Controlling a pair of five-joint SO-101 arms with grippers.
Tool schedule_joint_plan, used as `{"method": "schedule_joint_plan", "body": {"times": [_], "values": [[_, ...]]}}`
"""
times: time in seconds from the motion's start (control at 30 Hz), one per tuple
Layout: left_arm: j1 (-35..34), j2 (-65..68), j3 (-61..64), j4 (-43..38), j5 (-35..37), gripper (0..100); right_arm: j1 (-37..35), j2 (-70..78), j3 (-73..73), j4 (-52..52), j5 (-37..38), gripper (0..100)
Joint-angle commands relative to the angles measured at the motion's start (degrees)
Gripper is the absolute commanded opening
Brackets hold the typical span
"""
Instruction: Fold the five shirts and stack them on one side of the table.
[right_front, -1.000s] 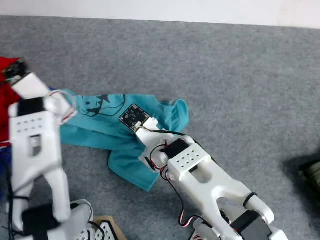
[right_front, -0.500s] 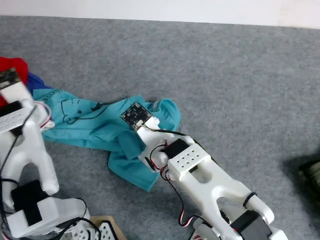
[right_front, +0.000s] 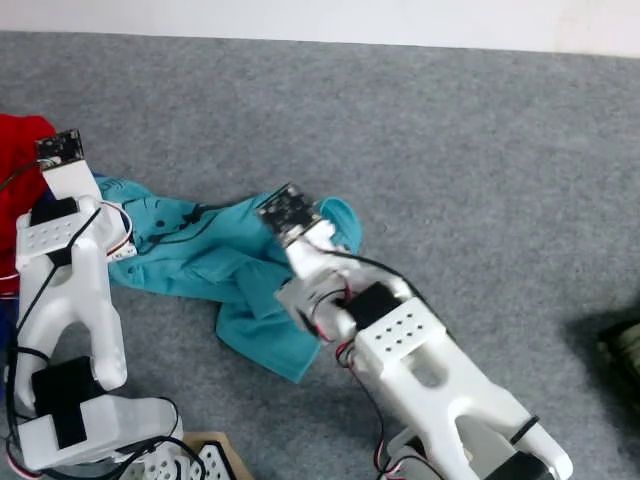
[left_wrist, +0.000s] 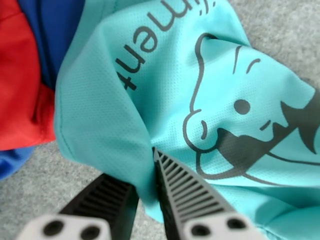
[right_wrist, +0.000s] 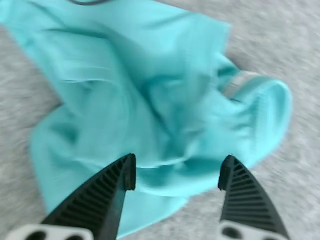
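In the high view, the teal shirt (right_front: 200, 255) is lying crumpled on the table (right_front: 480, 150), left of centre. Its long axis is running roughly left to right. One end is pointing at the red shirt (right_front: 20, 150) at the left edge, and a flap is trailing toward the bottom. The left arm (right_front: 65, 270) is standing over its left end and the right arm (right_front: 400, 340) over its right end.

In the left wrist view, the left gripper (left_wrist: 142, 167) is pinching a fold at the teal shirt's edge, its jaws almost together with cloth between them. The blue shirt (left_wrist: 55, 30) is lying just beside that edge, at the upper left of the frame.

In the right wrist view, the right gripper (right_wrist: 180, 165) is hovering over bunched cloth, its jaws wide apart and holding nothing.

The teal shirt is looking thin, light and limp, so it will likely sag and slide rather than keep any shape. Hems or corners seem the best places to take hold, with a deep bite.
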Motion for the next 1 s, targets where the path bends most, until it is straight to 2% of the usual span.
{"method": "schedule_joint_plan", "body": {"times": [0.0,0.1,0.27,0.43,0.53,0.63,0.83,0.97], "values": [[1.1,-0.2,1.6,-3.6,-0.2,1,5.6,1.6,-0.7,-2.9,-0.8,27.1],[1.4,-0.2,4.5,-7.9,-0.1,1,6.2,4.9,-1.6,-5.8,-1.6,27.1],[6.2,-0.2,9.8,-14.1,0.0,1,6.3,11.9,-6.5,-6.0,-5.9,27.1],[7.6,-0.2,13.9,-21.5,6.2,1,5.9,17.5,-9.7,-6.0,-6.1,27.1],[7.1,-0.2,15.7,-25.0,7.0,1,5.9,18.9,-10.7,-6.1,-6.1,27.1],[6.1,-0.2,16.0,-25.8,7.1,1,5.8,19.8,-11.0,-6.3,-6.1,26.5],[5.7,-0.3,16.1,-25.9,7.2,1,5.8,22.6,-13.1,-6.3,-6.1,13.5],[5.7,-0.3,16.2,-25.9,7.2,1,6.0,23.0,-13.3,-6.3,-6.0,13.1]]}}
